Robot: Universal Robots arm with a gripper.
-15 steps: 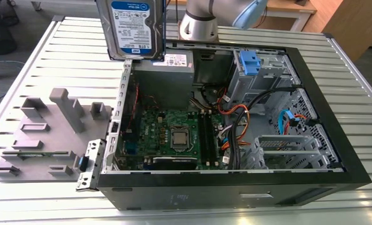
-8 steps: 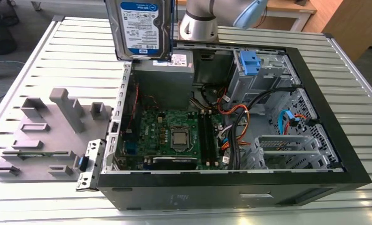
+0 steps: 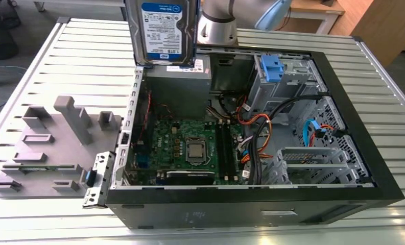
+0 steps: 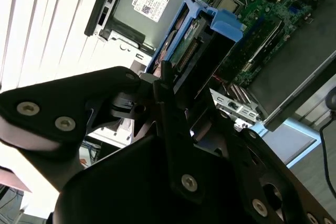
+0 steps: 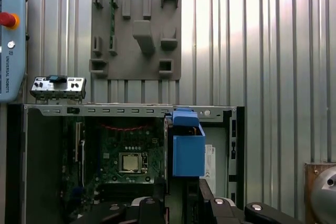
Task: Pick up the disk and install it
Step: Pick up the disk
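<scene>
The disk [image 3: 163, 30] is a silver hard drive with a white-and-blue label. It hangs upright above the back edge of the open computer case [image 3: 355, 117], over the grey power supply [image 3: 182, 76]. In the second wrist view my gripper [image 4: 185, 100] is shut on the disk [image 4: 195, 43], with black fingers [image 4: 166, 90] against its blue side rails. The first wrist view looks down on the disk [image 5: 188, 148] edge-on, blue rail uppermost, over the case by the motherboard [image 5: 128, 153]. The gripper body [image 5: 178, 208] sits just behind it.
A drive cage with a blue tab [image 3: 270, 69] stands at the case's back, towards the exterior view's right. Cables [image 3: 257, 127] cross the case interior. A grey moulded fixture [image 3: 52, 138] lies on the slatted table [image 3: 39, 66] at the exterior view's left. A teach pendant [image 5: 10, 35] lies nearby.
</scene>
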